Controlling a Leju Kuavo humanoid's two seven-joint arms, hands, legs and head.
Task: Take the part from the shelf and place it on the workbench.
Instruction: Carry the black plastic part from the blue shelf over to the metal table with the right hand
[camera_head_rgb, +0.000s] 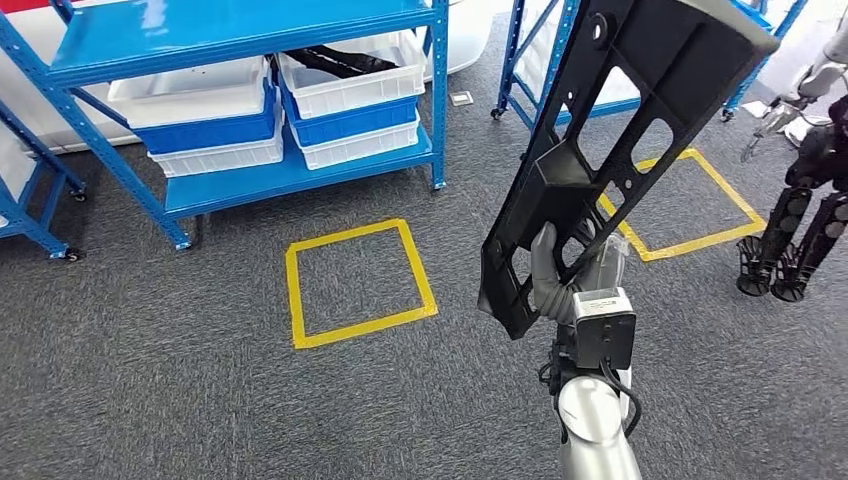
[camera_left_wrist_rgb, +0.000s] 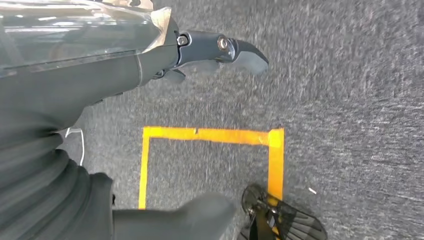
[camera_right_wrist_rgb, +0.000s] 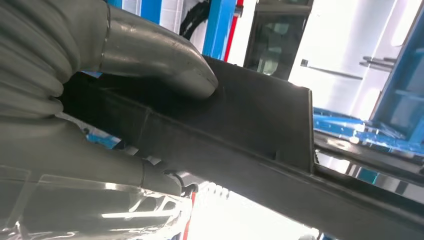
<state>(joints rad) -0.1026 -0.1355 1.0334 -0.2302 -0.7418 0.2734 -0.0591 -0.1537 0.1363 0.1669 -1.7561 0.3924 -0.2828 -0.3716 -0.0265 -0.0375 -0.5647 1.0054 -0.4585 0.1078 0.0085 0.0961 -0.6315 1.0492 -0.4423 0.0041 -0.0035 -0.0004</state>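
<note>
Behind held part (camera_head_rgb: 600, 150), blue shelf (camera_head_rgb: 240, 40)

Grey carpeted floor (camera_head_rgb: 180, 390) bearing two yellow tape squares, one near the centre (camera_head_rgb: 360, 283) and one to the right (camera_head_rgb: 690, 205). A blue shelf (camera_head_rgb: 240, 100) on castors stands behind the first square; its lower level carries stacked white and blue bins (camera_head_rgb: 270, 110). A second blue shelf (camera_head_rgb: 520, 60) stands further right.

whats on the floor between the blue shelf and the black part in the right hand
A yellow tape square on grey carpet, nothing inside it, seen in the head view between the blue shelf and the black part.
</note>
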